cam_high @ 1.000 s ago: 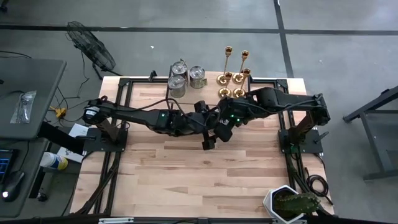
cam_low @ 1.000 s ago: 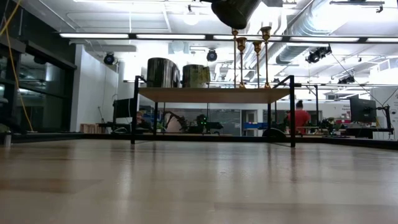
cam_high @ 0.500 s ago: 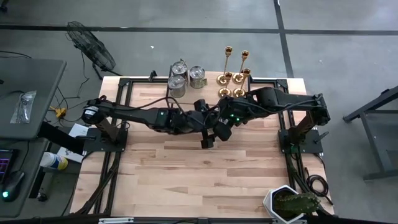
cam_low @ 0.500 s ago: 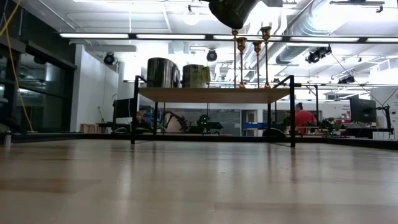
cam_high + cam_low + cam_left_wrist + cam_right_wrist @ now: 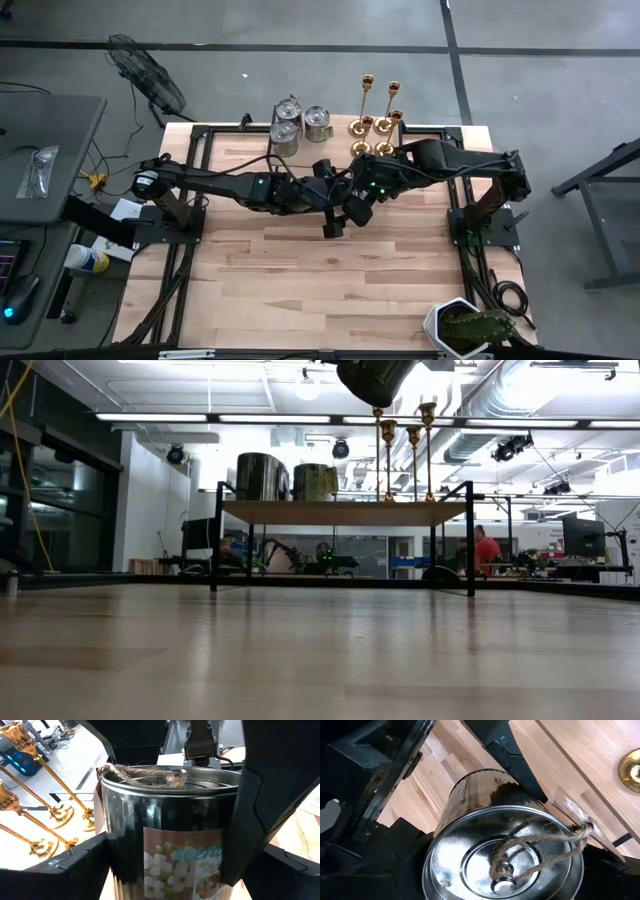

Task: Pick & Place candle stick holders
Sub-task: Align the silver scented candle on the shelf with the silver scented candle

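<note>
While your left gripper [image 5: 170, 852] pinched the squat silver-grey metal jar [image 5: 172, 800] above mid-table beside the right gripper [image 5: 358, 208], the four shiny gold candle stick holders [image 5: 375, 125] stood upright beyond, at the far edge, nearer your right arm.

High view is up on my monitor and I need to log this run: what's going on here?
Both arms meet over the middle of the table. The left pincer is clamped on a silver jar with a floral label and a twine-tied lid, and the right pincer is close around the jar's lid end. The gold candle stick holders stand untouched at the back edge, beside the other jars.
</note>
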You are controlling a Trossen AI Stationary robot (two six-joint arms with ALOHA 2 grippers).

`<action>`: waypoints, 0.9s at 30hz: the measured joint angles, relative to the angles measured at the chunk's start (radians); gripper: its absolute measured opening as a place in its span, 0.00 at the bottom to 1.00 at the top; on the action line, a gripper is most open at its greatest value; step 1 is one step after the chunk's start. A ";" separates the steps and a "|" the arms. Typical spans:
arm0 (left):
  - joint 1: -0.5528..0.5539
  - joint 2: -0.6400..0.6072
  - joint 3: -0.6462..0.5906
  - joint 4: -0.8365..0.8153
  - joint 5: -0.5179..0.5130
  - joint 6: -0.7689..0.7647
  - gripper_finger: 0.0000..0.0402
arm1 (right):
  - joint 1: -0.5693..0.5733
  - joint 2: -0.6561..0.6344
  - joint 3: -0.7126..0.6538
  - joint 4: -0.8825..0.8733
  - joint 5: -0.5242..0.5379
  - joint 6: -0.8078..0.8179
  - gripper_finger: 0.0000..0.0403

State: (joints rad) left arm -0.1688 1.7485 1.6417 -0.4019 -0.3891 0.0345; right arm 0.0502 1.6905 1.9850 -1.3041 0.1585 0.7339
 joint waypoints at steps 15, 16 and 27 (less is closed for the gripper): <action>-0.002 0.001 0.000 -0.006 -0.014 -0.026 0.88 | 0.000 0.001 0.000 0.000 -0.015 -0.024 0.86; -0.002 0.001 0.000 -0.007 -0.018 -0.031 0.88 | -0.001 0.001 0.000 0.000 -0.020 -0.028 0.86; -0.004 0.001 0.000 -0.007 -0.027 -0.033 0.88 | 0.001 -0.009 0.000 0.006 -0.026 -0.058 0.91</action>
State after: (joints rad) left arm -0.1730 1.7493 1.6417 -0.4085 -0.4163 0.0013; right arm 0.0513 1.6814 1.9854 -1.2985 0.1329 0.6757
